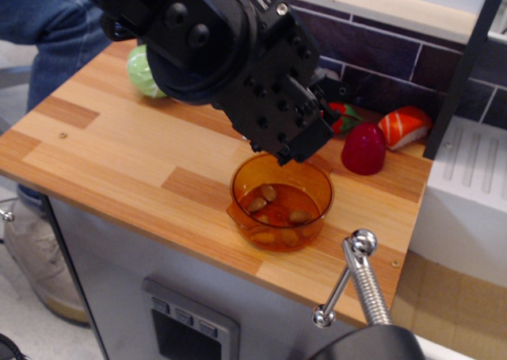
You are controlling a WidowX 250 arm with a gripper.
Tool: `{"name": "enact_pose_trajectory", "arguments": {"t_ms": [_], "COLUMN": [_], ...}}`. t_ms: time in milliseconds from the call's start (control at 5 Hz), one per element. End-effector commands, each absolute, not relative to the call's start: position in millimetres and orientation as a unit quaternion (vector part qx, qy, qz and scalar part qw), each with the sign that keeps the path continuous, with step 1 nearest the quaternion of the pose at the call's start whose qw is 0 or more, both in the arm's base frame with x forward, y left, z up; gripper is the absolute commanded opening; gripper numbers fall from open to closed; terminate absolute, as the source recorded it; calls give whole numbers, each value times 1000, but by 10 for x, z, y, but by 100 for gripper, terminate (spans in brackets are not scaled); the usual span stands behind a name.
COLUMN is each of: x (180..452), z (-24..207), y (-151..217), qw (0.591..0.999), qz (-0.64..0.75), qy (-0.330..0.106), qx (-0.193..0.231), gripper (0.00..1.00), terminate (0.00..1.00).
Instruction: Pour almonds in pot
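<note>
The orange translucent pot point(323, 195) stands on the wooden counter near its front right. Several brown almonds point(269, 193) lie loose on its bottom. My gripper point(297, 138) hangs just above the pot's far rim, rolled over so its black wrist housing faces the camera. The housing hides the jaws and the jar, so I cannot tell whether the jaws are open or shut, or what they hold.
A green cabbage toy point(141, 73) sits at the back left, partly behind the arm. A red vegetable toy point(347, 116), a red rounded toy point(363, 148) and a salmon sushi toy point(404, 125) stand behind the pot. A metal lever point(360, 281) rises in front.
</note>
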State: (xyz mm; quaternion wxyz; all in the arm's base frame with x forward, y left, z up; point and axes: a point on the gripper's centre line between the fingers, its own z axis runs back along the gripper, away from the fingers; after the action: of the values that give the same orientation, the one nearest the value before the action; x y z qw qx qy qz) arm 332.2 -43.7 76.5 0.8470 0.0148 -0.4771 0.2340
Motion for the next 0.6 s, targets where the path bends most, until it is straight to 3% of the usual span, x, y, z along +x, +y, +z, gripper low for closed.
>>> {"name": "enact_pose_trajectory", "arguments": {"t_ms": [0,200,400], "x": [3405,3375,3349], "z": [840,913,929], "y": [-420,-435,-444], "qw": [826,832,861], "qz": [219,212,236], "qy": [-519,-513,-450], "qx": [6,-8,-17], "gripper": [0,0,0], "terminate": [0,0,0]}}
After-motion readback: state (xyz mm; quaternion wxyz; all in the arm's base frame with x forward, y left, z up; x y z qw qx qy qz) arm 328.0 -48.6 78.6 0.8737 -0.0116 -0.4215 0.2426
